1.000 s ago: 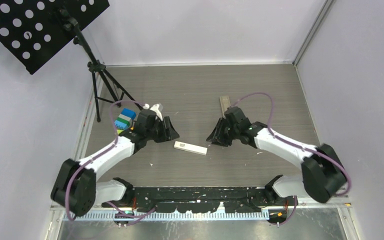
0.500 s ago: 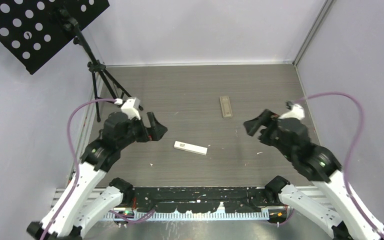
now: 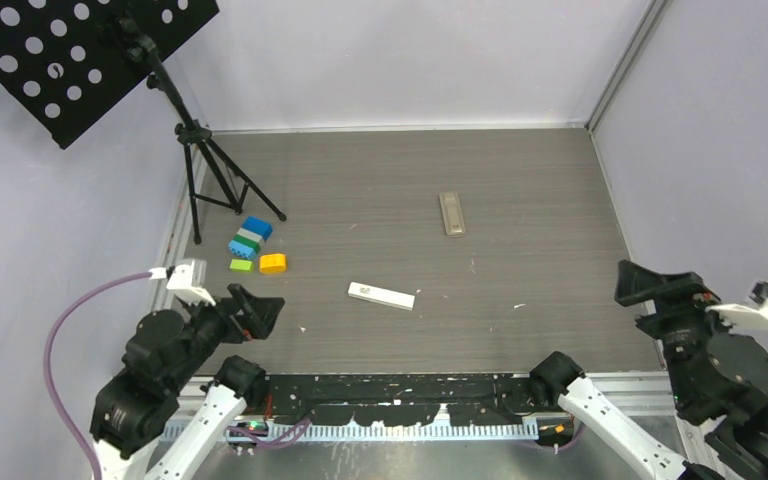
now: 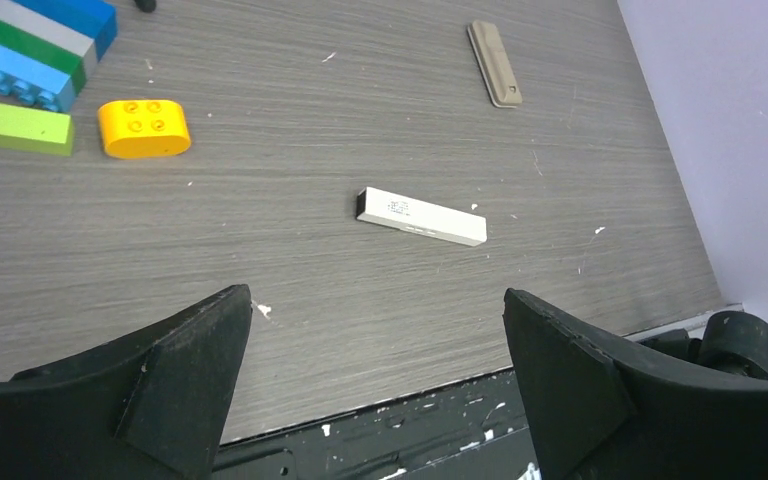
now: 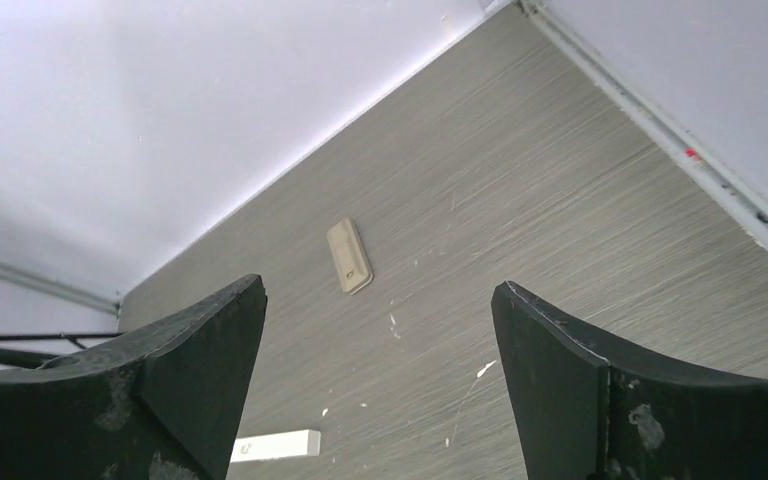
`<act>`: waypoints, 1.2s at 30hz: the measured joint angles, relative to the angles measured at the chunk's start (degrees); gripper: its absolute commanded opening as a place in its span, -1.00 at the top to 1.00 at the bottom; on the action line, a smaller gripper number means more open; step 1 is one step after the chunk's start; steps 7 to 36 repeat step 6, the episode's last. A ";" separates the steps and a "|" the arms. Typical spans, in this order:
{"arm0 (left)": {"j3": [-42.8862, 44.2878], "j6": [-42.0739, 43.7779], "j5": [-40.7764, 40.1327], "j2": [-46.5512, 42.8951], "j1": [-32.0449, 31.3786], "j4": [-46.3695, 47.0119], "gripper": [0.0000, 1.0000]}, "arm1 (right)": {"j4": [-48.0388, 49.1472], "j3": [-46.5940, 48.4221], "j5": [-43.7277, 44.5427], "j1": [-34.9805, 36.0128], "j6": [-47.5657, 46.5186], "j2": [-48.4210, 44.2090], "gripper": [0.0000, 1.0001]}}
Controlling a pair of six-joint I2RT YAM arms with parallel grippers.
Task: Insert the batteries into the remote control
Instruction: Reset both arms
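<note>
A slim white remote control (image 3: 381,295) (image 4: 420,216) (image 5: 275,445) lies flat near the table's middle. A beige remote (image 3: 451,213) (image 4: 493,77) (image 5: 349,257) lies farther back, to its right. No batteries show in any view. My left gripper (image 3: 260,312) (image 4: 374,293) hangs over the near left edge of the table. It is open with nothing between its fingers. My right gripper (image 3: 650,285) (image 5: 378,283) is raised at the near right side, also open and holding nothing. Both stand well away from the remotes.
Toy blocks sit at the left: a blue-green-grey stack (image 3: 250,238) (image 4: 40,45), a lime block (image 3: 242,265) (image 4: 25,128) and an orange block (image 3: 273,263) (image 4: 145,128). A black music stand's tripod (image 3: 205,165) is at the back left. Walls enclose the table on three sides.
Both arms have pulled back from the table's middle to the near corners and risen. Both grippers have opened wide. The toy blocks, earlier covered by the left arm, now show.
</note>
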 measured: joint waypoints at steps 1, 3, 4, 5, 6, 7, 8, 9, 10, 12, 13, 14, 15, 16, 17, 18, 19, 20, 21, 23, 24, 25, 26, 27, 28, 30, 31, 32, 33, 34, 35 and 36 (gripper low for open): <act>0.24 -0.09 -0.35 -1.16 0.00 -1.11 -0.99 | -0.15 0.00 0.98 0.00 -0.31 -1.22 -0.78; 1.31 -0.24 -0.96 -2.93 0.00 -3.30 -0.99 | -0.68 -0.02 2.69 0.00 -0.57 -3.04 -0.78; 2.03 -0.37 -1.25 -3.45 0.00 -4.17 -0.99 | -0.76 -0.20 3.23 0.00 -0.59 -3.48 -0.79; 2.93 -0.46 -1.51 -3.72 0.00 -4.90 -0.99 | -0.85 -0.48 3.74 0.00 -0.61 -3.80 -0.79; 3.87 -0.61 -1.81 -3.76 0.00 -5.49 -0.99 | -0.96 -0.94 4.20 0.00 -0.63 -3.91 -0.79; 3.87 -0.61 -1.81 -3.76 0.00 -5.49 -0.99 | -0.96 -0.94 4.20 0.00 -0.63 -3.91 -0.79; 3.87 -0.61 -1.81 -3.76 0.00 -5.49 -0.99 | -0.96 -0.94 4.20 0.00 -0.63 -3.91 -0.79; 3.87 -0.61 -1.81 -3.76 0.00 -5.49 -0.99 | -0.96 -0.94 4.20 0.00 -0.63 -3.91 -0.79; 3.87 -0.61 -1.81 -3.76 0.00 -5.49 -0.99 | -0.96 -0.94 4.20 0.00 -0.63 -3.91 -0.79; 3.87 -0.61 -1.81 -3.76 0.00 -5.49 -0.99 | -0.96 -0.94 4.20 0.00 -0.63 -3.91 -0.79; 3.87 -0.61 -1.81 -3.76 0.00 -5.49 -0.99 | -0.96 -0.94 4.20 0.00 -0.63 -3.91 -0.79; 3.87 -0.61 -1.81 -3.76 0.00 -5.49 -0.99 | -0.96 -0.94 4.20 0.00 -0.63 -3.91 -0.79; 3.87 -0.61 -1.81 -3.76 0.00 -5.49 -0.99 | -0.96 -0.94 4.20 0.00 -0.63 -3.91 -0.79; 3.87 -0.61 -1.81 -3.76 0.00 -5.49 -0.99 | -0.96 -0.94 4.20 0.00 -0.63 -3.91 -0.79; 3.87 -0.61 -1.81 -3.76 0.00 -5.49 -0.99 | -0.96 -0.94 4.20 0.00 -0.63 -3.91 -0.79; 3.87 -0.61 -1.81 -3.76 0.00 -5.49 -0.99 | -0.96 -0.94 4.20 0.00 -0.63 -3.91 -0.79; 3.87 -0.61 -1.81 -3.76 0.00 -5.49 -0.99 | -0.96 -0.94 4.20 0.00 -0.63 -3.91 -0.79; 3.87 -0.61 -1.81 -3.76 0.00 -5.49 -0.99 | -0.96 -0.94 4.20 0.00 -0.63 -3.91 -0.79; 3.87 -0.61 -1.81 -3.76 0.00 -5.49 -0.99 | -0.96 -0.94 4.20 0.00 -0.63 -3.91 -0.79; 3.87 -0.61 -1.81 -3.76 0.00 -5.49 -0.99 | -0.96 -0.94 4.20 0.00 -0.63 -3.91 -0.79; 3.87 -0.61 -1.81 -3.76 0.00 -5.49 -0.99 | -0.96 -0.94 4.20 0.00 -0.63 -3.91 -0.79; 3.87 -0.61 -1.81 -3.76 0.00 -5.49 -0.99 | -0.96 -0.94 4.20 0.00 -0.63 -3.91 -0.79; 3.87 -0.61 -1.81 -3.76 0.00 -5.49 -0.99 | -0.96 -0.94 4.20 0.00 -0.63 -3.91 -0.79; 3.87 -0.61 -1.81 -3.76 0.00 -5.49 -0.99 | -0.96 -0.94 4.20 0.00 -0.63 -3.91 -0.79; 3.87 -0.61 -1.81 -3.76 0.00 -5.49 -0.99 | -0.96 -0.94 4.20 0.00 -0.63 -3.91 -0.79; 3.87 -0.61 -1.81 -3.76 0.00 -5.49 -0.99 | -0.96 -0.94 4.20 0.00 -0.63 -3.91 -0.79; 3.87 -0.61 -1.81 -3.76 0.00 -5.49 -0.99 | -0.96 -0.94 4.20 0.00 -0.63 -3.91 -0.79; 3.87 -0.61 -1.81 -3.76 0.00 -5.49 -0.99 | -0.96 -0.94 4.20 0.00 -0.63 -3.91 -0.79; 3.87 -0.61 -1.81 -3.76 0.00 -5.49 -0.99 | -0.96 -0.94 4.20 0.00 -0.63 -3.91 -0.79; 3.87 -0.61 -1.81 -3.76 0.00 -5.49 -0.99 | -0.96 -0.94 4.20 0.00 -0.63 -3.91 -0.79; 3.87 -0.61 -1.81 -3.76 0.00 -5.49 -0.99 | -0.96 -0.94 4.20 0.00 -0.63 -3.91 -0.79; 3.87 -0.61 -1.81 -3.76 0.00 -5.49 -0.99 | -0.96 -0.94 4.20 0.00 -0.63 -3.91 -0.79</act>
